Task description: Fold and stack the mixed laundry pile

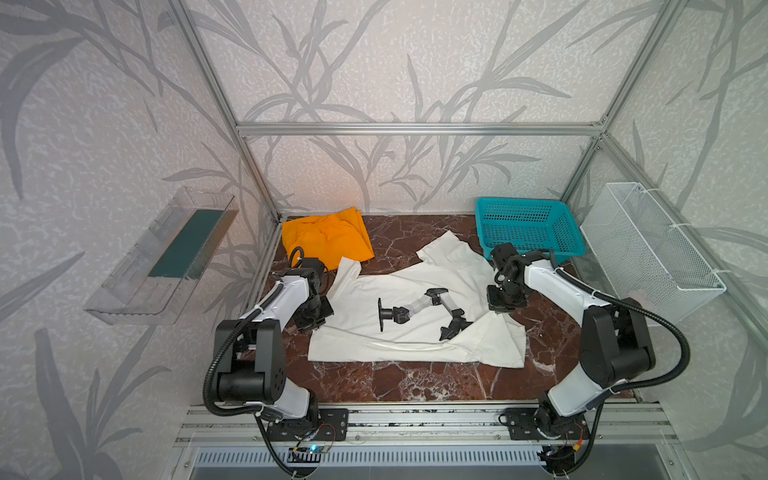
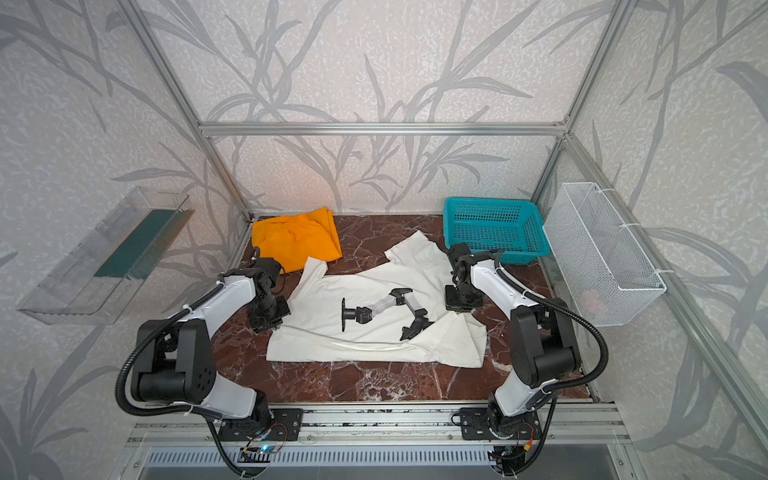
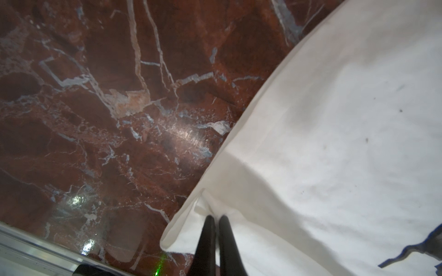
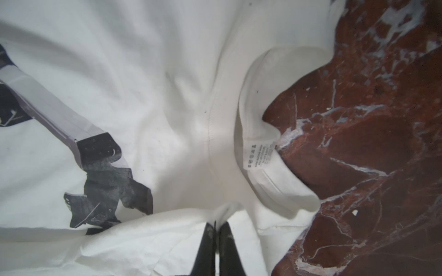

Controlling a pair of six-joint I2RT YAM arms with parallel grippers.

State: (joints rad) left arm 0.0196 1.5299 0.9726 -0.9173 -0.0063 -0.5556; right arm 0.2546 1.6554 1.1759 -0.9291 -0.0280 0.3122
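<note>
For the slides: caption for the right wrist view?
Right gripper shut on a fold of the white shirt near its collar, marble table alongside.

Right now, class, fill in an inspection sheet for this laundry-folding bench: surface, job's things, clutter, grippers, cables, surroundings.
Surface: marble tabletop, red-brown with white veins, bare along the front.
Job's things: white shirt spread mid-table, printed graphic up; orange trousers in the far left corner, next to a corner of the shirt's hem.
Clutter: teal basket in the far right corner; nothing seen in it.
Grippers: left gripper shut on the white shirt's edge; right gripper shut on a raised fold near its collar.
Cables: black conduit looped along each arm; thin wires at the bases.
Surroundings: aluminium frame, leaf-patterned walls, clear tray on the left wall, wire basket on the right wall.
</note>
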